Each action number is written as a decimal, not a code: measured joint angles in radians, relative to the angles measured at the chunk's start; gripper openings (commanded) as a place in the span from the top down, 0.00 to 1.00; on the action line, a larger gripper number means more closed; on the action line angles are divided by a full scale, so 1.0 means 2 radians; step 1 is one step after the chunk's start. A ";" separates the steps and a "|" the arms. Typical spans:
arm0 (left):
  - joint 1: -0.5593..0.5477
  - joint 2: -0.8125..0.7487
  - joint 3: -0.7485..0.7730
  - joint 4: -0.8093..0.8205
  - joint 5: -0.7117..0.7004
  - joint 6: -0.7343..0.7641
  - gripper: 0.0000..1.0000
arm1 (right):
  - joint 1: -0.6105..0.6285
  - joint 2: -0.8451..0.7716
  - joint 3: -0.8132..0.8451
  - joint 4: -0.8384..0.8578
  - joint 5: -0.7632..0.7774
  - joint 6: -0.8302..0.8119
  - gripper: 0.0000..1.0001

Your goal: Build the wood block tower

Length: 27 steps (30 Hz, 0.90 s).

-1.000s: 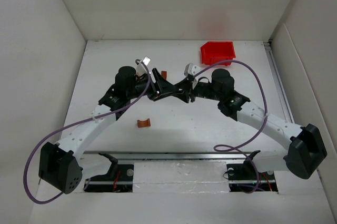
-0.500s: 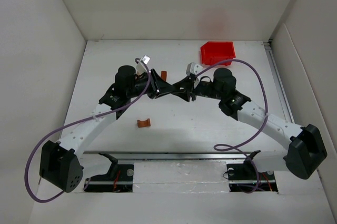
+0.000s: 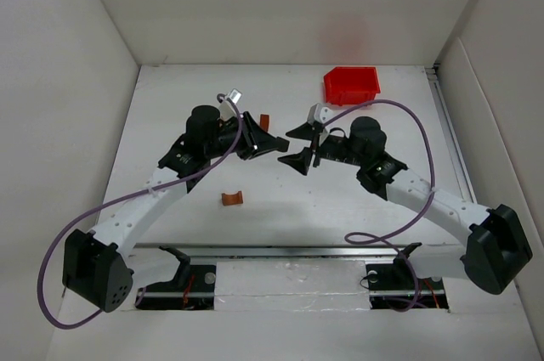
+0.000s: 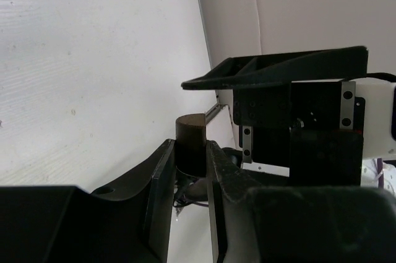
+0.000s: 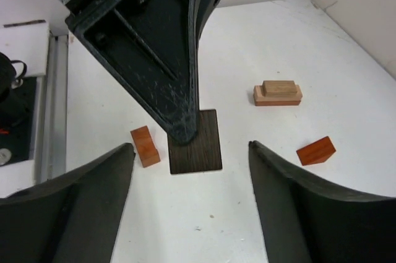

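Observation:
My left gripper (image 3: 274,142) (image 4: 190,155) is shut on a dark brown wood block (image 4: 190,128) and holds it over the middle of the table. The right wrist view shows that block (image 5: 204,145) under a left finger (image 5: 167,65). My right gripper (image 3: 298,146) (image 5: 190,147) is open and empty, just right of the block and facing it. The tower (image 5: 277,93) is a tan block on a reddish-brown base; the left arm hides it in the top view. Loose reddish-brown blocks lie on the table (image 5: 145,145) (image 5: 315,150) (image 3: 264,121). An arch block (image 3: 231,199) lies near the front.
A red plastic bin (image 3: 350,85) stands at the back right. White walls close in the table on three sides. A metal rail (image 3: 297,251) runs along the near edge. Purple cables loop off both arms.
The two grippers were together around the dark block. My right gripper has opened and drawn back to the right. My left gripper keeps the block.

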 measured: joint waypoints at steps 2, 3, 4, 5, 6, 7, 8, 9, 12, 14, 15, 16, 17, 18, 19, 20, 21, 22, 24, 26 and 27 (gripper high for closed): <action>0.000 0.000 0.006 -0.006 -0.002 0.005 1.00 | -0.006 -0.002 -0.003 0.000 0.000 0.000 0.34; 0.000 0.000 0.009 -0.009 -0.003 0.006 1.00 | -0.011 -0.002 -0.003 0.000 -0.001 0.001 0.36; 0.000 0.000 0.011 -0.009 -0.003 0.008 1.00 | -0.016 -0.002 -0.003 0.000 -0.004 0.000 0.39; 0.000 0.000 0.013 -0.010 -0.003 0.009 1.00 | -0.020 -0.002 -0.003 0.001 -0.007 0.000 0.40; 0.000 0.000 0.016 -0.011 -0.003 0.011 1.00 | -0.024 -0.002 -0.003 0.002 -0.010 0.000 0.42; 0.000 0.000 0.017 -0.011 -0.004 0.012 1.00 | -0.028 -0.002 -0.003 0.003 -0.015 0.001 0.44; 0.000 0.000 0.018 -0.012 -0.004 0.013 1.00 | -0.028 -0.002 -0.003 0.004 -0.019 0.001 0.45; 0.000 0.000 0.018 -0.012 -0.004 0.014 1.00 | -0.028 -0.002 -0.003 0.005 -0.021 0.001 0.45; 0.000 0.000 0.019 -0.017 -0.004 0.017 1.00 | -0.028 -0.002 -0.003 0.013 -0.031 0.001 0.40; 0.000 0.000 0.019 -0.022 -0.004 0.018 1.00 | -0.028 -0.002 -0.003 0.017 -0.034 0.001 0.36; 0.000 0.000 0.019 -0.024 -0.004 0.018 1.00 | -0.027 -0.002 -0.003 0.020 -0.034 0.000 0.36; 0.000 0.000 0.019 -0.025 -0.004 0.018 1.00 | -0.026 -0.002 -0.003 0.021 -0.034 0.000 0.41; 0.000 0.000 0.019 -0.026 -0.004 0.018 1.00 | -0.024 -0.002 -0.003 0.021 -0.033 -0.002 0.43; 0.000 0.000 0.019 -0.027 -0.004 0.018 1.00 | -0.020 -0.002 -0.003 0.021 -0.032 -0.005 0.46; 0.000 0.000 0.019 -0.027 -0.004 0.018 1.00 | -0.018 -0.002 -0.003 0.021 -0.032 -0.007 0.51; 0.000 0.000 0.019 -0.028 -0.004 0.018 1.00 | -0.015 -0.002 -0.003 0.021 -0.031 -0.010 0.54; 0.000 0.000 0.019 -0.028 -0.005 0.018 1.00 | -0.015 -0.002 -0.003 0.021 -0.030 -0.012 0.59; 0.000 0.000 0.019 -0.028 -0.004 0.018 1.00 | -0.013 -0.002 -0.003 0.020 -0.029 -0.017 0.61; 0.000 0.000 0.019 -0.029 -0.006 0.018 1.00 | -0.012 -0.002 -0.003 0.019 -0.026 -0.018 0.67; 0.000 0.000 0.019 -0.031 -0.006 0.018 1.00 | -0.011 -0.002 -0.003 0.018 -0.024 -0.021 0.73; 0.000 0.000 0.019 -0.031 -0.006 0.018 1.00 | -0.010 -0.002 -0.003 0.018 -0.023 -0.022 0.78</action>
